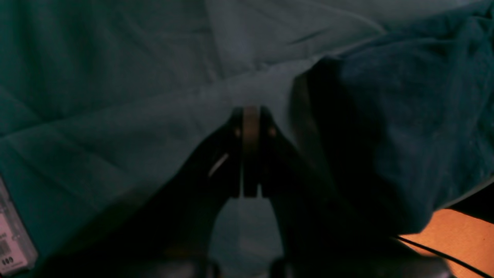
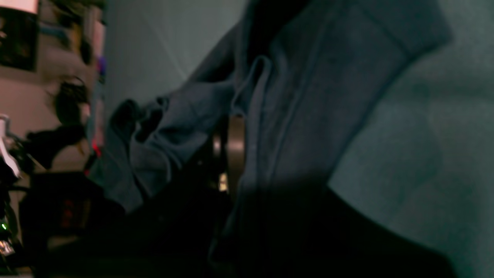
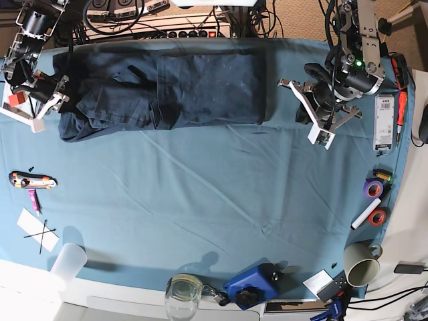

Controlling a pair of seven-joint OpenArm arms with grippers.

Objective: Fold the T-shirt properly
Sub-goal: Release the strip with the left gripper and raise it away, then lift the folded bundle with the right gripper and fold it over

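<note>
Evidently the fold is under way: the T-shirt (image 3: 167,90) lies part-folded along the far edge of the table cloth (image 3: 214,200), bunched at the right arm's end. The right gripper (image 2: 235,154) is pinched on that bunched fabric. The left gripper (image 1: 251,127), jaws closed and empty, hovers over cloth beside the shirt. Next, probably, carry the gripped end across

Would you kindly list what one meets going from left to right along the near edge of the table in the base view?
White paper marked with a cross → translucent white plastic cup → clear glass jar → blue block-shaped tool → beige ceramic mug.
</note>
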